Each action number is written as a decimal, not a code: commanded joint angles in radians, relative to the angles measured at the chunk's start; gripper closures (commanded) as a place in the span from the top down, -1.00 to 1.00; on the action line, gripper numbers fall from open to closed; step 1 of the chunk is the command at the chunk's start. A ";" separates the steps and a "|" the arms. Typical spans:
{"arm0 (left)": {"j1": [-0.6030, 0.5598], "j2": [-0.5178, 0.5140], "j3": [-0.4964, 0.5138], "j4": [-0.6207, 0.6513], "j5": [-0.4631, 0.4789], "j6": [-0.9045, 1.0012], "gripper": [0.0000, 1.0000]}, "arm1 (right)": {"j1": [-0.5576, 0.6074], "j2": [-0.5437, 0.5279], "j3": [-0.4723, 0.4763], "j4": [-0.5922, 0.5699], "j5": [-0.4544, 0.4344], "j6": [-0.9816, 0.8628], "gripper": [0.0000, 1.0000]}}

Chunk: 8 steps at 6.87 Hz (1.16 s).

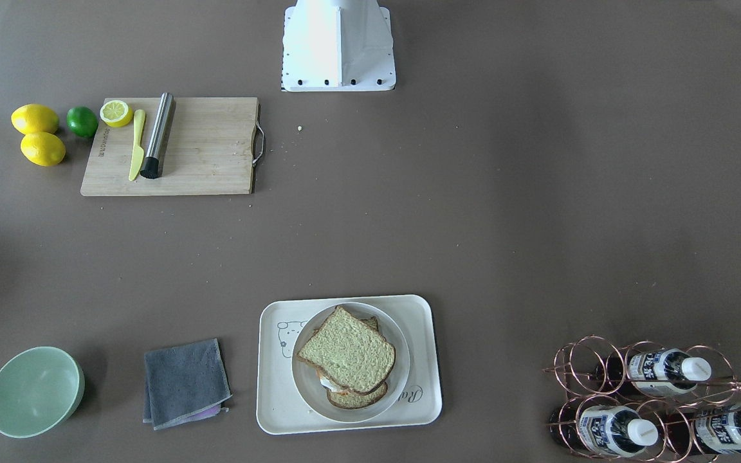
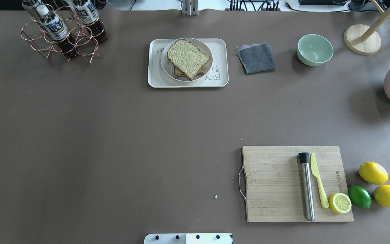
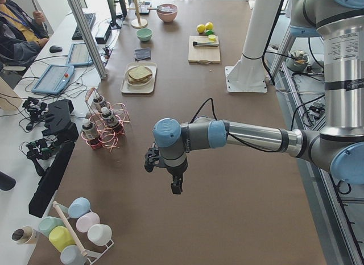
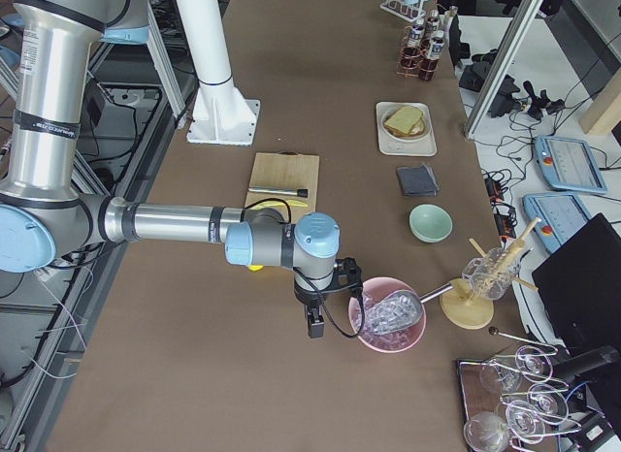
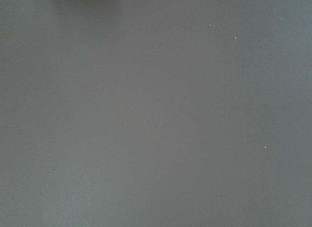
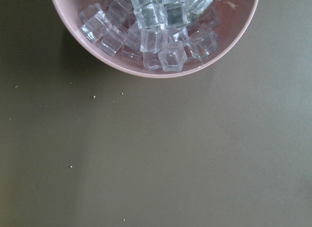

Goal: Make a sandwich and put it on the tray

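Note:
The sandwich [image 1: 348, 357], two brown bread slices with white and orange egg showing between them, lies on a round white plate [image 1: 399, 382]. The plate sits on the cream tray [image 1: 277, 405] at the table's far side from the robot; the tray also shows in the overhead view [image 2: 154, 79]. My left gripper [image 3: 177, 188] hangs over bare table, far from the tray. My right gripper [image 4: 315, 328] hangs beside a pink bowl at the other end. Both show only in the side views, so I cannot tell whether they are open or shut.
A wooden cutting board [image 2: 276, 183] holds a steel rod, a yellow knife and a half lemon; two lemons and a lime lie beside it. A grey cloth [image 2: 256, 57], a green bowl [image 2: 314, 49], a bottle rack [image 2: 63, 32] and a pink bowl of ice cubes [image 6: 156, 37] stand around.

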 commanded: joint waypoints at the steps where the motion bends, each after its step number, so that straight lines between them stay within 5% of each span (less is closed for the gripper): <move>1: -0.002 0.002 -0.001 -0.016 0.000 0.000 0.95 | -0.001 0.003 0.001 0.003 -0.002 0.000 1.00; 8: -0.009 0.036 -0.016 -0.104 -0.064 0.000 0.95 | 0.001 0.010 0.021 0.004 -0.005 0.001 1.00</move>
